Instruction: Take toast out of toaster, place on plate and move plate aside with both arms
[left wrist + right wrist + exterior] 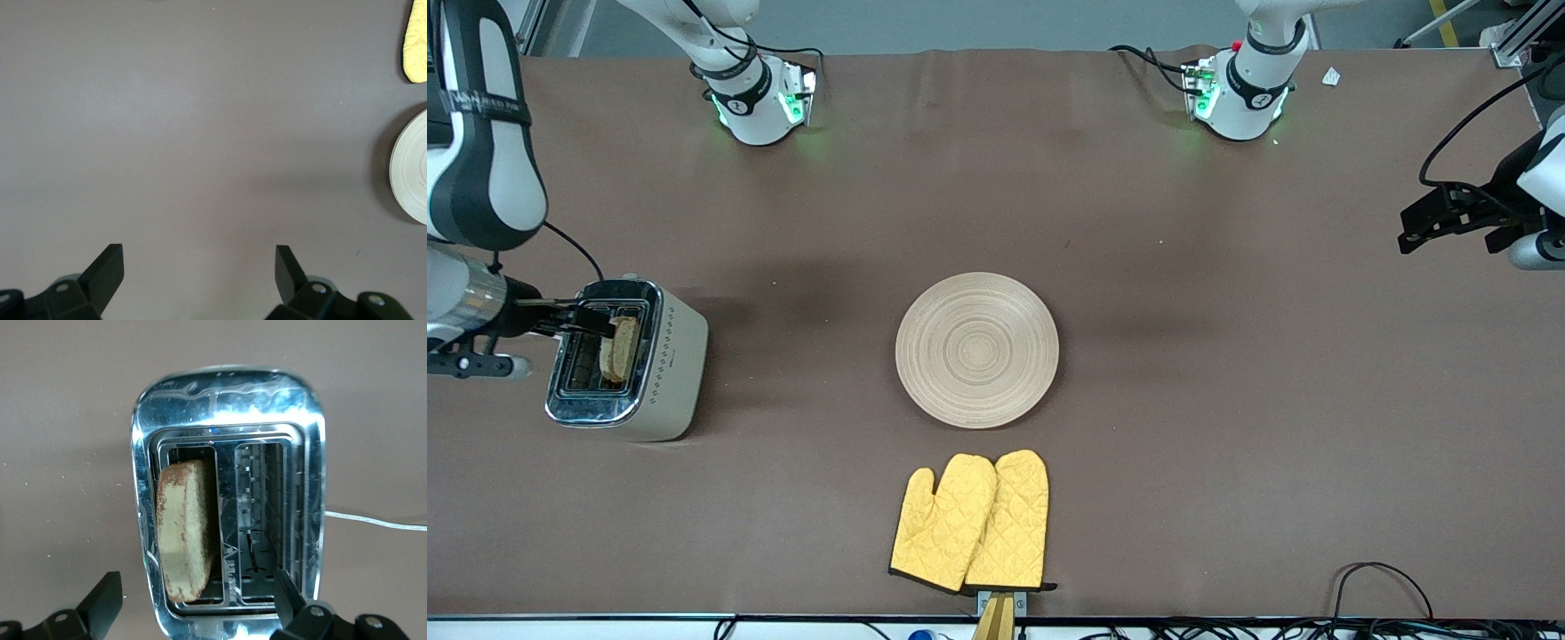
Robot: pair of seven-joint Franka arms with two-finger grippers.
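The toast (621,348) stands on edge in one slot of a chrome and cream toaster (674,373) at the right arm's end of the table. In the right wrist view the toast (187,527) leans in its slot, and the other slot of the toaster (227,393) is empty. My right gripper (594,320) (199,590) is open just above the toaster's top, one finger at each side, not touching the toast. The plate (977,349) lies bare at the table's middle. My left gripper (1416,228) (199,260) is open and empty, up over the left arm's end of the table.
Two yellow quilted oven mitts (971,522) lie nearer to the front camera than the plate. The left wrist view shows the plate's rim (410,167) and a mitt's tip (417,40). A thin white cord (373,521) runs from the toaster. Cables lie along the front edge (1378,587).
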